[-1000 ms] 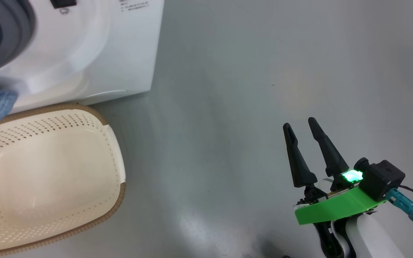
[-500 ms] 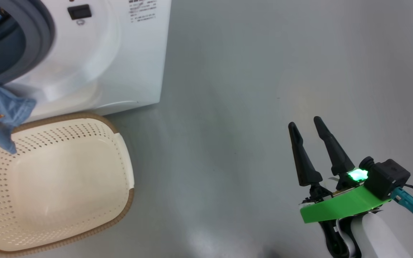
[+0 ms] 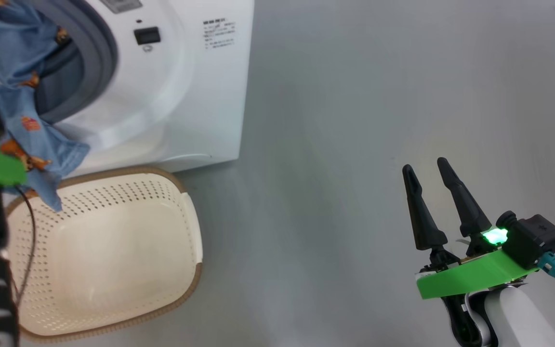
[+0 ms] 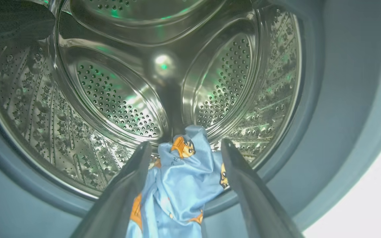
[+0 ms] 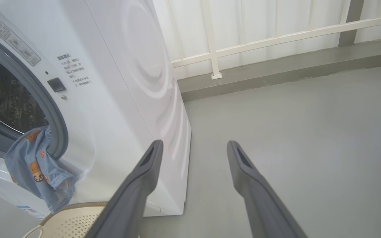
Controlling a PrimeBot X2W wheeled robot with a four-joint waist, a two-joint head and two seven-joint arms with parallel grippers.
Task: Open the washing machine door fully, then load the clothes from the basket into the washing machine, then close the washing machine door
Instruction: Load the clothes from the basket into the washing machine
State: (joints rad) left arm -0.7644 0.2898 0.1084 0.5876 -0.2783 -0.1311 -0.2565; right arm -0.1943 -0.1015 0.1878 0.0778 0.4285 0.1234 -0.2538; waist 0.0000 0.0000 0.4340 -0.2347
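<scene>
Unreadable small print (image 3: 218, 33) and warning-triangle sticker (image 5: 12, 39) on washing machine (image 3: 200, 96)

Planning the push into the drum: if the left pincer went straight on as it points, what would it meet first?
Probably the clothes bunched between its open fingers, then the back of the drum; depth is unclear.

Smooth grey floor (image 3: 354, 96), open and a little glossy out to the right. At the far left the white washing machine (image 3: 200, 96) stands on it. The cream basket (image 3: 194, 226) sits on the floor just in front of its base.
</scene>
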